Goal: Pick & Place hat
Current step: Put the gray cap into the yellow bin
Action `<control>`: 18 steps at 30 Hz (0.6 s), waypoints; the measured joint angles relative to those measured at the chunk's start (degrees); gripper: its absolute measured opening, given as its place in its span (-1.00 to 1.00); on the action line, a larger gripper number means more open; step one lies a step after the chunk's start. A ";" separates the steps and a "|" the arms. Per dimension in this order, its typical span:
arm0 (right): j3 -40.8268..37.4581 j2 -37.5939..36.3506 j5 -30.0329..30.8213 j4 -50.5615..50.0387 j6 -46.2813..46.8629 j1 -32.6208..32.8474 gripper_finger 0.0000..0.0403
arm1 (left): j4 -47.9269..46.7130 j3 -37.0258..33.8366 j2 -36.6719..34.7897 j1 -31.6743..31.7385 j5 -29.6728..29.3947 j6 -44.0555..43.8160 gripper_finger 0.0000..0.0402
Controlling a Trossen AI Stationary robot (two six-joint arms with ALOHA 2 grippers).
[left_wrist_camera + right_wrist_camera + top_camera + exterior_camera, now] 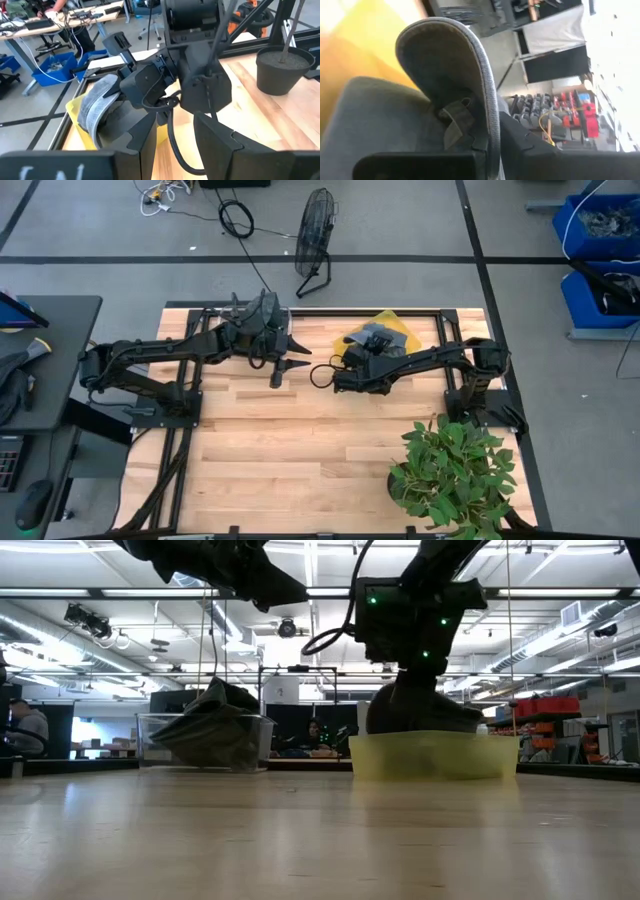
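A: Start at the left. What sits there?

B: A clear plastic bin (pixel 205 740) at the far edge of the pale wooden plank table (pixel 300 450), with a dark, slumped fabric hat (pixel 215 720) in it. The left pincer (pixel 278 370) hangs above the table just beside that bin, its two dark fingers spread and holding nothing.

A: And the hat being worked?

B: A grey cloth cap with a curved brim (pixel 97 107). It rests in the shallow yellow plastic tray (pixel 432 755) at the far right of the table. The right pincer (pixel 487 145) has its fingers shut on the brim's edge.

A: How will it handle?

B: Light, I'd judge, and soft in the crown (pixel 365 115), which folds and sags. The brim (pixel 445 60) is stiffer: it holds its arc, with a stitched, bound rim. The cloth looks matte and slightly fuzzy, so slipping seems unlikely. Nothing fragile.

A: So the brim is the place to hold?

B: Probably. A pinch on the stiff brim should carry the whole cap, while the crown will dangle and swing. Grabbing the crown alone might just bunch the fabric.

A: Anything further right?

B: A green leafy plant in a dark pot (pixel 455 475), at the table's near right corner, well apart from the tray.
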 joint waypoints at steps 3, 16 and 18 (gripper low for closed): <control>0.09 -0.02 -2.03 0.33 -1.66 -1.14 -0.86 | -0.91 -0.02 0.00 0.00 0.02 0.00 -0.34; 0.03 -0.02 -8.41 -1.32 -0.55 -2.39 -0.43 | -3.71 -0.02 0.02 0.00 0.02 0.02 -0.34; 0.00 0.05 -11.56 -1.85 -0.57 -2.09 -0.33 | -4.09 -0.02 0.02 0.00 0.02 0.02 -0.34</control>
